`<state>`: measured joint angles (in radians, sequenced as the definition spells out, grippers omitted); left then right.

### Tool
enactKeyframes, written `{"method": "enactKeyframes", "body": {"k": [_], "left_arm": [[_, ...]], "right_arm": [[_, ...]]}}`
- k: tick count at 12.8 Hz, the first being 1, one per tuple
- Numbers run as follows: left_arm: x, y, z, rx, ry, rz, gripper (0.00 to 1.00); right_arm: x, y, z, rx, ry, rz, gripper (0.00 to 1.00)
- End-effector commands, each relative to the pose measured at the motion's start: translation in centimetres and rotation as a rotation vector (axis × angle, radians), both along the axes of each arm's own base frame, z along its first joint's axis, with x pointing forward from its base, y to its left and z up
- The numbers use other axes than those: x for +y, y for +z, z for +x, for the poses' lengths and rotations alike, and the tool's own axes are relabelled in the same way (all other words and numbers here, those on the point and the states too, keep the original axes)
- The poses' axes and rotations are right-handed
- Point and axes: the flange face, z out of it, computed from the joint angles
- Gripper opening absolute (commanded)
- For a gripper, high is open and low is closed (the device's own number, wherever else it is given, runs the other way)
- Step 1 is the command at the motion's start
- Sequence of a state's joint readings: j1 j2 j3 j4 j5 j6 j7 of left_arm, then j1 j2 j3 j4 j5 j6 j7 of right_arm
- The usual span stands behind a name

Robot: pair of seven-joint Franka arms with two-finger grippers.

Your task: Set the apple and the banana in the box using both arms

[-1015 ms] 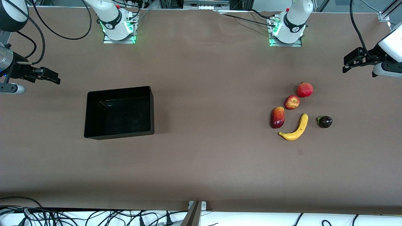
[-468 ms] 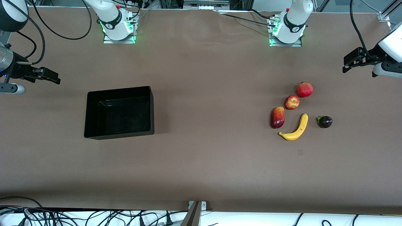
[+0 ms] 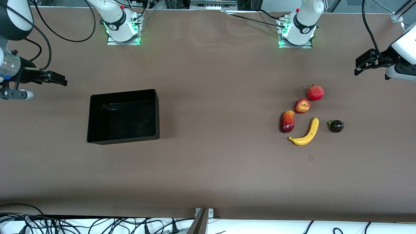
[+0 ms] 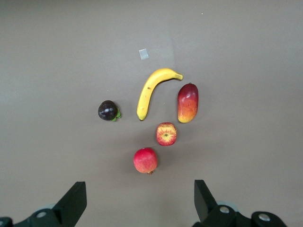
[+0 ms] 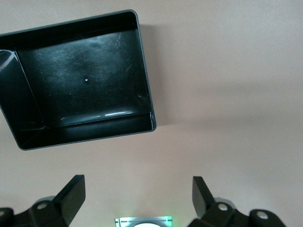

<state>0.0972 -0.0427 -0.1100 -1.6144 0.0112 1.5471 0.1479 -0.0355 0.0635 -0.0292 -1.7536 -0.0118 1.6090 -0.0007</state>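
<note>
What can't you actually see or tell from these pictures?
- Box interior: in the front view it is black and glossy, so its floor barely shows; the right wrist view shows nothing lying in it.
- Right tool: in the right wrist view the picture's edge cuts off all but its open fingers.
- Left tool: likewise in the left wrist view.
- Undersides of the apple and banana: hidden against the table in every view.
</note>
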Motion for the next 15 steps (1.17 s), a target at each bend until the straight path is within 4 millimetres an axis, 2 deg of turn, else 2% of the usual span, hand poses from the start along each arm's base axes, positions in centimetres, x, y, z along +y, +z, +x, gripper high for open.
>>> {"method": "enactKeyframes", "body": {"k": [1, 4, 8, 10, 11, 12, 13, 14, 15], "left_arm": [[-0.3, 0.9, -0.1, 0.000, 0.002, -0.022, 1.00], [-0.3, 0.9, -0.1, 0.000, 0.004, -0.022, 1.00], [-0.5, 0.9, -0.1, 0.000, 0.001, -0.022, 1.00], [-0.5, 0.9, -0.1, 0.000, 0.001, -0.022, 1.00], [-0.5, 0.9, -0.1, 0.000, -0.001, -0.022, 1.00], [-0.5, 0.9, -0.1, 0.000, -0.001, -0.022, 1.00], [-0.5, 0.9, -0.1, 0.000, -0.001, -0.022, 1.00], [-0.5, 0.9, -0.1, 0.000, -0.001, -0.022, 1.00], [-0.5, 0.9, -0.1, 0.000, -0.001, -0.022, 1.00]], "right_arm": [[-0.6, -2.3, 1.8, 0.033, -0.002, -0.009, 1.00], [-0.6, -7.7, 3.4, 0.014, 0.002, -0.012, 1.00], [-0.6, -19.1, 4.2, -0.033, 0.038, -0.003, 1.00], [-0.6, -23.8, 4.2, -0.037, 0.066, 0.003, 0.99], [-0.5, -25.9, 3.5, -0.060, 0.069, 0.002, 0.88], [-0.5, -27.2, 2.9, -0.083, 0.070, 0.000, 0.54], [-0.4, -27.6, 2.6, -0.078, 0.068, 0.000, 0.19], [-0.4, -27.7, 2.5, -0.075, 0.073, 0.002, 0.00], [0.0, -28.1, 2.4, -0.065, 0.075, 0.004, 0.00]]}}
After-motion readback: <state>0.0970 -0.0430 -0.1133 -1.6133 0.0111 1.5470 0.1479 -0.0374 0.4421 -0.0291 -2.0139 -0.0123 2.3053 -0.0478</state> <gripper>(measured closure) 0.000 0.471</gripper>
